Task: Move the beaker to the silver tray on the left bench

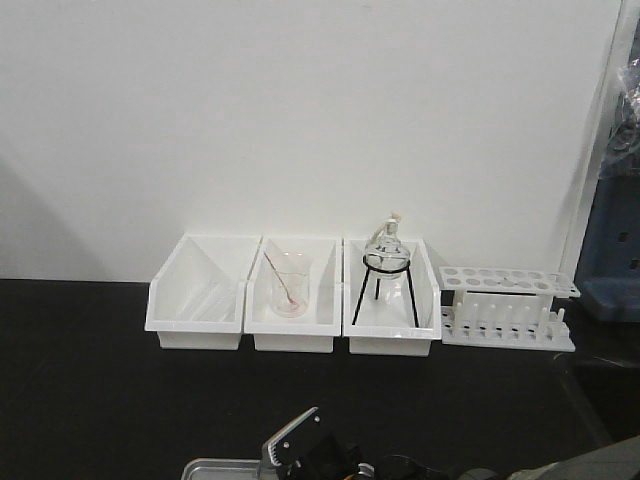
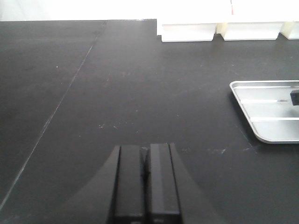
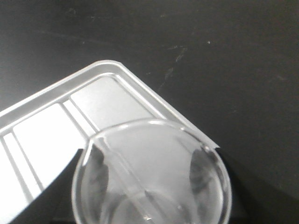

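1. Right hand (image 3: pixel 152 205) grips the beaker (image 3: pixel 152 172), fingers (image 3: pixel 93 175) dark on both sides of the glass.
2. Beaker sits over the silver tray (image 3: pixel 51 130) corner, by the rim.
3. Left hand (image 2: pixel 146 186) closed, empty, low over the black tabletop (image 2: pixel 140 93), tray to its right.

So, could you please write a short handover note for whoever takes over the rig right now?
Left gripper: shut, empty, hovering over the left bench beside the silver tray.
Right gripper: fingers clamp the beaker, held above the silver tray's corner.
Done: beaker picked up and brought over the tray.
Left: whether it touches the tray floor cannot be told; lower it inside the rim, open the gripper, withdraw.
The beaker with the rod in the white bin is not part of this job.
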Robot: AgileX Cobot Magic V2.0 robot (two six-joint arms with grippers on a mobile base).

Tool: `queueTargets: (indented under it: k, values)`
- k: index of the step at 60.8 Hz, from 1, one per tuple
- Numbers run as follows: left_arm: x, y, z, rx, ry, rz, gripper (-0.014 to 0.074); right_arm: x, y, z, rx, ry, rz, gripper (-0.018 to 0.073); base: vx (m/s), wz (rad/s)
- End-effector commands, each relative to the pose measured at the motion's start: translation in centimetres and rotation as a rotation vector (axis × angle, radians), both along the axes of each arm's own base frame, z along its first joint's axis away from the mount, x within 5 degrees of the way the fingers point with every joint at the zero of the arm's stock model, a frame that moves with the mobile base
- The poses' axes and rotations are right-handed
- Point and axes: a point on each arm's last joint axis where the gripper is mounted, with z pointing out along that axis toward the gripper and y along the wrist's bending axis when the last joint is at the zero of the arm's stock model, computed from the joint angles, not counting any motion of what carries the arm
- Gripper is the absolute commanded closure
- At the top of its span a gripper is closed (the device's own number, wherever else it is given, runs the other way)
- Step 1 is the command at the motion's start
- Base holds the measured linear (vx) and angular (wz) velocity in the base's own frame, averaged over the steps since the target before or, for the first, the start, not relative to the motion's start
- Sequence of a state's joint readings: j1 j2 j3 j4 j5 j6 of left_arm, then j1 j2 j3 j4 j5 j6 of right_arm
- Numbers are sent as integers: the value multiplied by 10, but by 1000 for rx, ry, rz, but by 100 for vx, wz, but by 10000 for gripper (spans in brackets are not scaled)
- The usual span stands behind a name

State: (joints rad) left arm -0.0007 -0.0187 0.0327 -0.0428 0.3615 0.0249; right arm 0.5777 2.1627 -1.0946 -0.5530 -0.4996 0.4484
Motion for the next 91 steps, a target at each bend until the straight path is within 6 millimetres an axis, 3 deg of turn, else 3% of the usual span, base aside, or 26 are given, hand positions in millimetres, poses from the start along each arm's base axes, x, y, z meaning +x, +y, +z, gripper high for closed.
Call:
queueTargets:
  k: [1,17,24,46,55,64,74,91]
  values:
    - [2,0,1,-9,-65,0,595,6,5,32,95,-85,4,306,0,0]
    - [2,0,1,-9,-65,0,595,6,6,32,117,-62,-10,-2,0,0]
    - [2,0,1,-9,-65,0,595,6,6,36,138,-46,-25,-70,0,0]
    - [2,0,1,-9,-65,0,595,4,4,74,201,-105,-27,-43,0,0]
    - [2,0,1,-9,-65,0,595,1,2,101,235,-160,-20,-21,0,0]
    - [2,0,1,-9,-65,0,595,-10,-5,149,255,-256,-4,-20,0,0]
    - [2,0,1,-9,-65,0,595,-47,-31,208,273,-341,-19,-20,0,0]
    - [2,0,1,-9,-65,0,595,-141,-100,245,274,-416,-83,-20,0,0]
